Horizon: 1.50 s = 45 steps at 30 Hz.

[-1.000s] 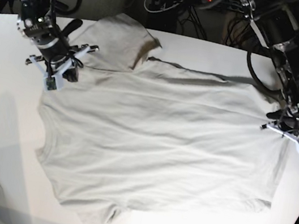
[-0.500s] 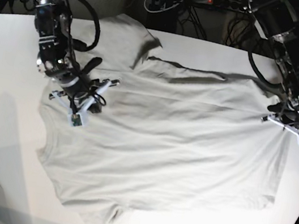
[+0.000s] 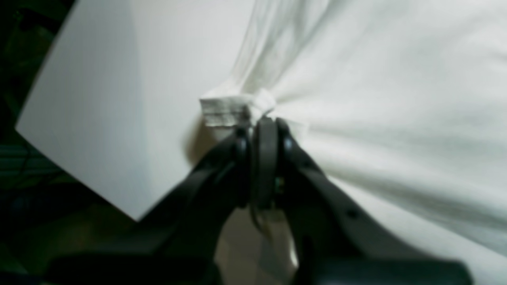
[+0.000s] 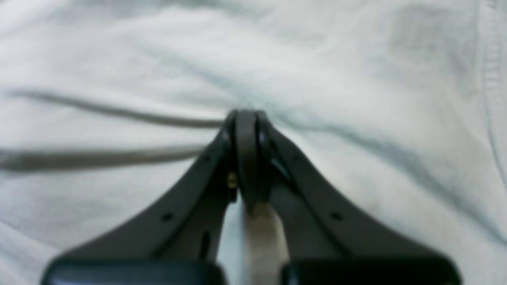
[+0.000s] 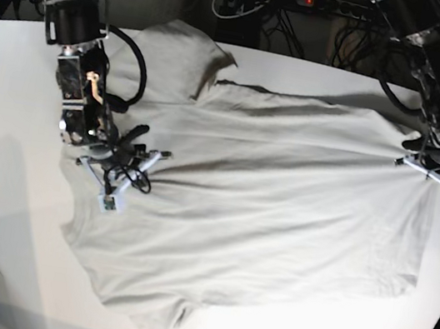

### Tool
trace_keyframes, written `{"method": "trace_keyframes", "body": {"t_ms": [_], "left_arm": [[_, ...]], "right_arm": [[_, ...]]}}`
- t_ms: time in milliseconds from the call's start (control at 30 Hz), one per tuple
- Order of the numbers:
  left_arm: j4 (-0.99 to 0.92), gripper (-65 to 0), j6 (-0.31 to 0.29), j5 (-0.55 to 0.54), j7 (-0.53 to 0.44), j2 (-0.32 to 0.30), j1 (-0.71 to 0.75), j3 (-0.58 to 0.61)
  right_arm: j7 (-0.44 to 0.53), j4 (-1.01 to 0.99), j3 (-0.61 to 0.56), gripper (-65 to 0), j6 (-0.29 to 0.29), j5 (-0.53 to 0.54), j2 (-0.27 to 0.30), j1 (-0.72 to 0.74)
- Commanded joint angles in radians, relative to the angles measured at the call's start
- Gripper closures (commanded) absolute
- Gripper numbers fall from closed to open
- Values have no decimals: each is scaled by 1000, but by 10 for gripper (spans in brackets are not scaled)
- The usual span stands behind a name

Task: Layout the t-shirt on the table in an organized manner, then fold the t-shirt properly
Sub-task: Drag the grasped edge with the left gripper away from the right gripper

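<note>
Left pincer [image 3: 263,122], at the right edge of the base view, was clamped on a bunched hem corner of the t-shirt [image 5: 265,197], with folds fanning out from the pinch across the cloth. Right pincer [image 4: 246,114], at left of centre in that view, had its jaws pressed together and its tips down on the fabric, with nothing visibly gripped between them. That grey-beige t-shirt lay spread over the middle of the white counter [image 5: 20,97], one sleeve folded up toward the upper left.
</note>
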Motion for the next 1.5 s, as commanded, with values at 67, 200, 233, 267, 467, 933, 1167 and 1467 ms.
{"method": "trace_keyframes", "body": {"t_ms": [67,200,233,267,467,933,1167,1467], "left_arm": [[65,-3,-4,0,53,-42,-7,0],[95,-3,-4,-2,117,-60,-3,0],[102,-3,-4,-2,125,-60,0,0],[105,-3,-4,0,132,-60,6,0],[112,-4,-4,0,145,-83,52,2],[151,-316,-165,7,145,-86,160,30],[290,-540,-277,-2,138,-76,125,-3],[-113,-540,-277,9,132,-86,-199,-4]], "right_arm": [[3,-37,3,0,-6,-14,5,25],[9,-86,3,0,-6,-14,4,49],[9,-86,3,0,-6,-14,4,49],[9,-86,3,0,-6,-14,4,49],[9,-86,3,0,-6,-14,4,51],[9,-86,3,0,-6,-14,-2,51],[6,-83,3,0,-6,-14,2,51],[1,61,12,0,81,-14,47,-18]]}}
